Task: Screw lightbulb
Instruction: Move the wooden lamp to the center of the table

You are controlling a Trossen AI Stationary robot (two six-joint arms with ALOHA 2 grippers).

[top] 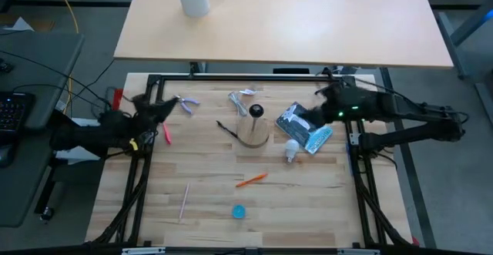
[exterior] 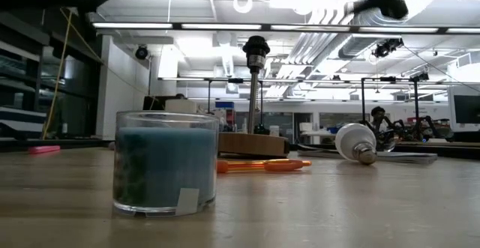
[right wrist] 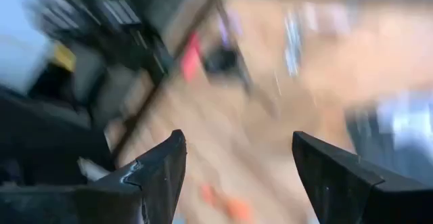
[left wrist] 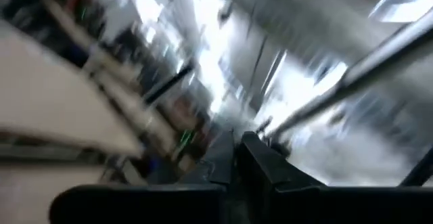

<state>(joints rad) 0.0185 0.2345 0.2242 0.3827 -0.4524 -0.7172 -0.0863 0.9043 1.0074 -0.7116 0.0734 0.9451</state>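
Jaws on the right gripper (right wrist: 237,176) stand wide apart and hold nothing; it hovers above the tabletop (top: 208,170) just beyond the lightbulb (top: 290,150), on the side away from the wooden lamp base (top: 253,134). The left gripper (top: 166,109) is nearly closed; it waits well off on the far side of the lamp base.

The lightbulb lies on its side just beside the lamp base, resting against a blue-and-dark packet (top: 306,126), with its screw end pointing away from the socket (exterior: 256,50).

Risks, as I judge them: the round glass may roll or slip under a pinch; the packet may get grabbed with it; a tilted bulb would cross-thread in the socket; and the light base could turn or tip unless braced.
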